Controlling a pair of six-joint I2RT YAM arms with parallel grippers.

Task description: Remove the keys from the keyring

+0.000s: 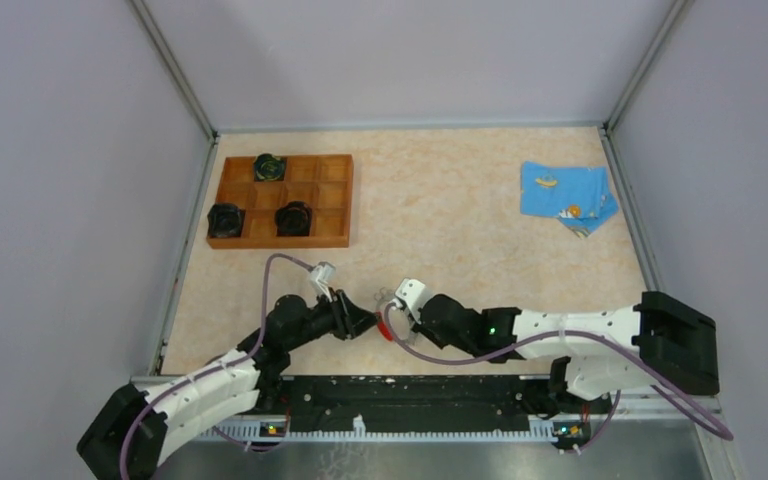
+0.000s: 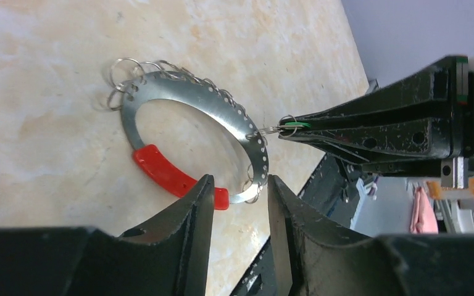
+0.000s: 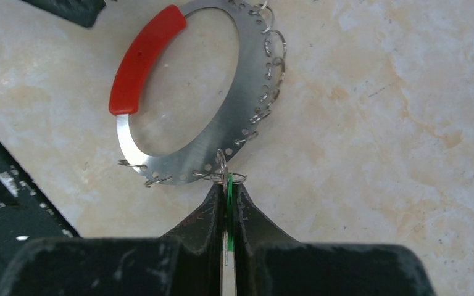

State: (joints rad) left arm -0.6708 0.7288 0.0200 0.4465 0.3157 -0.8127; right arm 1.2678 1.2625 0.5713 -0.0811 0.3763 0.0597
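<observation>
The keyring point(image 2: 185, 89) lies flat on the table, a thin grey metal ring with a red section point(image 2: 166, 172) and several small wire rings along its outer edge. My right gripper point(image 3: 227, 185) is shut on a key point(image 3: 228, 192) whose green head shows between the pads. That key hangs from a small wire ring at the keyring's rim point(image 3: 234, 117). In the left wrist view the same green head point(image 2: 296, 125) sits at the right gripper's tips. My left gripper point(image 2: 241, 182) is open, its tips on either side of the keyring's end beside the red section.
A wooden tray point(image 1: 335, 165) with three black pucks stands at the back left. A blue cloth point(image 1: 567, 192) lies at the back right. The black rail point(image 1: 410, 400) runs along the near edge just on the near side of both grippers. Grey walls close in both sides.
</observation>
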